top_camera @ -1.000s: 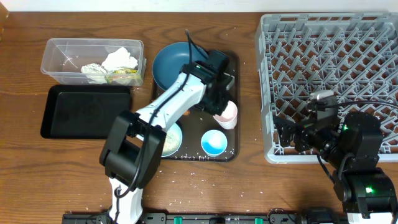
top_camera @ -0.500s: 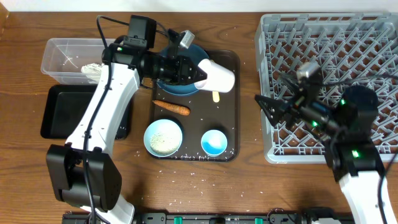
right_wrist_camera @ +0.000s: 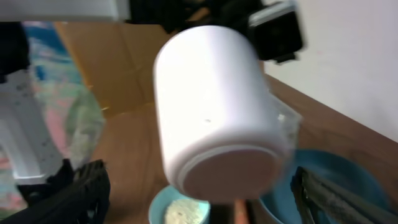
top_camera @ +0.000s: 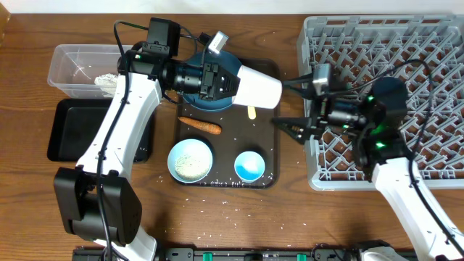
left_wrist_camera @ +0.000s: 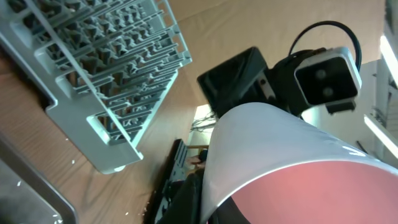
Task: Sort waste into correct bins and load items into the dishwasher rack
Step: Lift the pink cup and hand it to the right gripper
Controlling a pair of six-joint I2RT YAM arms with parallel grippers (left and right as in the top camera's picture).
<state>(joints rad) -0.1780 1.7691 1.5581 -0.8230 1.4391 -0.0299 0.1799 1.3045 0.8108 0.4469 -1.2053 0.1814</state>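
One pale pink cup (top_camera: 259, 87) (tipped sideways) gripped by left claw (top_camera: 230, 81), right claw (top_camera: 286, 103) agape

Bins and carriers: one grey rack (top_camera: 435, 43), one clear tub (top_camera: 72, 69), one black tray (top_camera: 80, 127), one brown serving tray (top_camera: 264, 138). Dishes: one large dark blue bowl (top_camera: 210, 100) and two small light blue bowls (top_camera: 190, 161) (top_camera: 249, 166), at 7 and 5 o'clock on the serving tray. Also one pink cup (top_camera: 257, 87), one carrot (top_camera: 201, 125) and one yellow spoon (top_camera: 251, 112), mostly hidden.

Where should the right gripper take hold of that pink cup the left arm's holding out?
Grip the cup round its wall near the base, coming from the rack side: it lies sideways, base toward the open right gripper, left gripper holding the rim end.
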